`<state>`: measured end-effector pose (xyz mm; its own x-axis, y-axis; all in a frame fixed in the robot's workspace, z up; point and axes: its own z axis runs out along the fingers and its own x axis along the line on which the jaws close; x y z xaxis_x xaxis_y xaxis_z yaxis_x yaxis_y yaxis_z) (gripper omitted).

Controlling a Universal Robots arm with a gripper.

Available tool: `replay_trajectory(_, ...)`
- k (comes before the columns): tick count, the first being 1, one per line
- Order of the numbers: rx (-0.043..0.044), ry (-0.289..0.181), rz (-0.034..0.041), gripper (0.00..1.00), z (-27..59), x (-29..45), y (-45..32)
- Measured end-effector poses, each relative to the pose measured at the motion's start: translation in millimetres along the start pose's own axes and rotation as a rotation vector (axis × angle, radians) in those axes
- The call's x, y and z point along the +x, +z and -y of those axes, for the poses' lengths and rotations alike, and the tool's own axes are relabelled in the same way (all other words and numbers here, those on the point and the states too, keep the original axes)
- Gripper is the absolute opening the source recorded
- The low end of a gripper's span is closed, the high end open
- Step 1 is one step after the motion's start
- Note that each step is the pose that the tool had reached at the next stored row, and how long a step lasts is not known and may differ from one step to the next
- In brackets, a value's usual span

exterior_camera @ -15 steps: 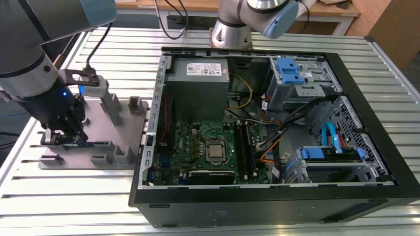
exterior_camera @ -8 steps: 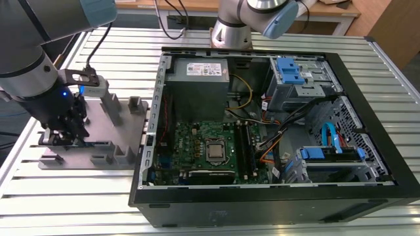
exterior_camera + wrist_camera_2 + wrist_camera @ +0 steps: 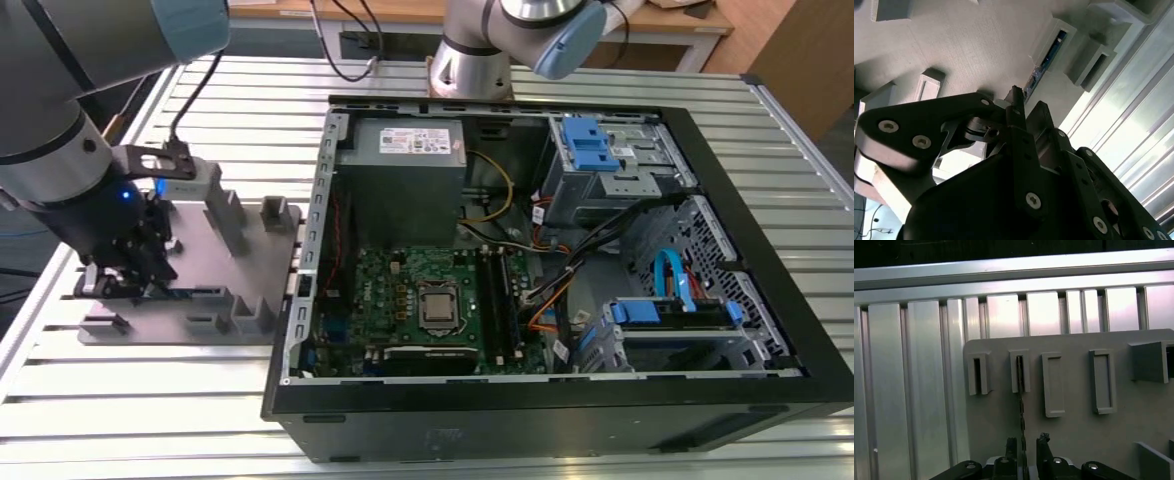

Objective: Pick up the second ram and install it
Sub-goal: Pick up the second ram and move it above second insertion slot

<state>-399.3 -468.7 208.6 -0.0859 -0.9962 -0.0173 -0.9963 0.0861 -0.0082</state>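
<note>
The second ram (image 3: 1020,405) stands on its thin edge in a slot of the grey fixture plate (image 3: 1074,440). Its dark board also shows in that slot in the second wrist view (image 3: 1046,57). My gripper (image 3: 1026,445) is low over the plate with one finger on each side of the stick. A small gap shows between the fingers (image 3: 1043,442) and the board, so the gripper (image 3: 1028,102) is open around it. In the exterior view the gripper (image 3: 123,280) sits at the plate's (image 3: 254,250) left end, left of the open computer case (image 3: 507,400).
Several upright grey blocks (image 3: 224,215) rise from the fixture plate close to my wrist. The case holds a green motherboard (image 3: 414,290), cables and blue drive brackets (image 3: 587,140). Another arm's base (image 3: 474,60) stands behind the case. A slatted metal table (image 3: 134,400) lies underneath.
</note>
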Motion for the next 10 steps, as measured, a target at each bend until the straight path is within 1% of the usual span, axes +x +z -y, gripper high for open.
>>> replay_trajectory(1,-0.0004,0.0,0.004,0.3,-1.5,0.1,0.8)
replay_trajectory(2,-0.0006,0.0,0.006,0.3,-3.1,0.3,2.1)
replay_trajectory(5,-0.0005,-0.002,0.0072,0.3,-4.4,0.7,7.6)
replay_trajectory(6,-0.001,-0.012,0.0072,0.3,-4.5,0.9,9.4)
replay_trajectory(9,-0.0021,-0.063,0.0074,0.3,-4.5,1.0,13.7)
replay_trajectory(10,-0.0023,-0.074,0.0075,0.3,-4.5,1.0,15.0)
